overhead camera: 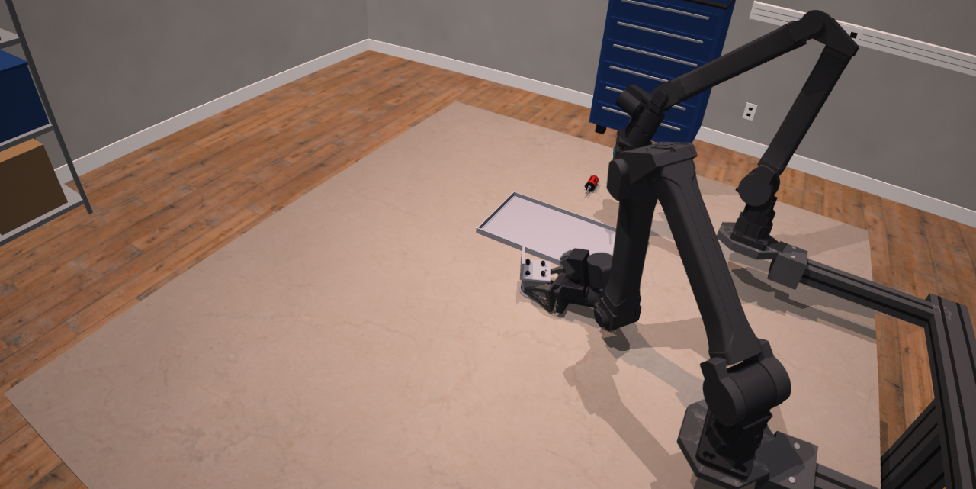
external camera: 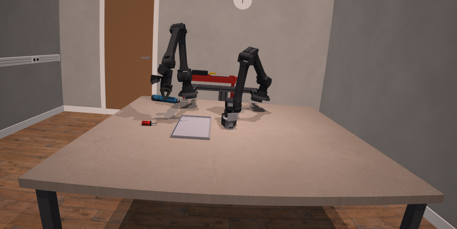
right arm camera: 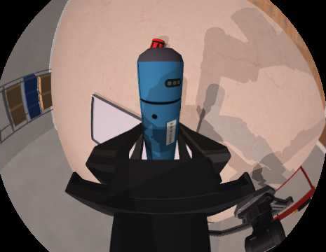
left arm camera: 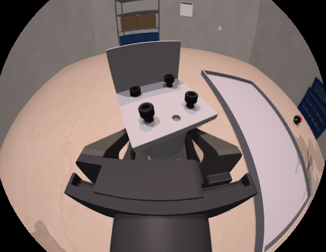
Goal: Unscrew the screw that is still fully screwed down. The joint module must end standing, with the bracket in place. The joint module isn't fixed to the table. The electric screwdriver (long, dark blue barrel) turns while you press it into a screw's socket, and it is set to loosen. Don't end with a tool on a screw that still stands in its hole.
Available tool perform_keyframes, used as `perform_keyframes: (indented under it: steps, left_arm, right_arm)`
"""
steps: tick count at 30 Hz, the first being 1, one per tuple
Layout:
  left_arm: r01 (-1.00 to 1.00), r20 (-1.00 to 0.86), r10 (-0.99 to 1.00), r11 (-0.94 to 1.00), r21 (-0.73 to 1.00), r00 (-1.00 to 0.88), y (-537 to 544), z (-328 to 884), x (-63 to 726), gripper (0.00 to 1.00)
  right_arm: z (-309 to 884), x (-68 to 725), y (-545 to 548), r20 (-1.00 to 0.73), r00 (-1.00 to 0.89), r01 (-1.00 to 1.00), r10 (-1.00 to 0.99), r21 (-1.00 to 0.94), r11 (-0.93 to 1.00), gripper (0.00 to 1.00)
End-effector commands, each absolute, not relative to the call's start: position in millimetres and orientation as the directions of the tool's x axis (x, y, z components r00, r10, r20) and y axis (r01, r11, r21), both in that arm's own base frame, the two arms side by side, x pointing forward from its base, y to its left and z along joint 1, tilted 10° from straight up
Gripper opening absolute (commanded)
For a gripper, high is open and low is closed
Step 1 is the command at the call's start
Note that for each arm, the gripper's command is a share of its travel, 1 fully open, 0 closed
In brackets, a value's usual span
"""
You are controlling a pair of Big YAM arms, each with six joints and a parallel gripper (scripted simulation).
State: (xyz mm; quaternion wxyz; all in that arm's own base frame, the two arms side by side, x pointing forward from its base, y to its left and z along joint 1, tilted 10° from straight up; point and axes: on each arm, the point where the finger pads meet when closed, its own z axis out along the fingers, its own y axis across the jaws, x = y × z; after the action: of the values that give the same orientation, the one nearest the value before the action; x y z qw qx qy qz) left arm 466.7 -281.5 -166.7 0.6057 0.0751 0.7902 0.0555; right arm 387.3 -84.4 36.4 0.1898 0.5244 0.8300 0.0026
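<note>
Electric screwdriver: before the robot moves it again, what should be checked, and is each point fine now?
1. Right pincer shut on the electric screwdriver: ok.
2. Left pincer shut around the joint module: ok.
3. Joint module standing, bracket on top: ok.
4. Target found: one screw sits down against the bracket, three stand proud: ok.
5. Screwdriver lined up over that screw: not ok; it is held nearly level, off to the side.
6. Bit fits the screw's socket: cannot tell.
</note>
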Motion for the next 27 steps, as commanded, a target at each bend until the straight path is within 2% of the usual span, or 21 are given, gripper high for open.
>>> perform_keyframes:
  steps: [1,14,19,27]
  left_arm:
    - [0.05,-0.954,0.177,0.984,0.17,-0.242,-285.8,-161.9,470.6,0.59]
    - [0.05,-0.954,0.177,0.984,0.17,-0.242,-285.8,-161.9,470.6,0.59]
    - [0.05,-0.954,0.177,0.984,0.17,-0.242,-285.8,-161.9,470.6,0.59]
    - [0.05,-0.954,0.177,0.984,0.17,-0.242,-285.8,-161.9,470.6,0.59]
  right_arm:
    - [57.7,405.5,-93.3,-0.357,-0.368,0.847,0.859,0.254,0.468,0.42]
    - [42.5,426.3,-47.7,-0.413,-0.509,0.723,0.755,0.27,0.635,0.42]
    - [58.7,435.3,-59.1,-0.435,-0.473,0.728,0.766,0.297,0.618,0.42]
    - [38.2,434.9,-22.3,-0.46,-0.57,0.633,0.681,0.282,0.721,0.42]
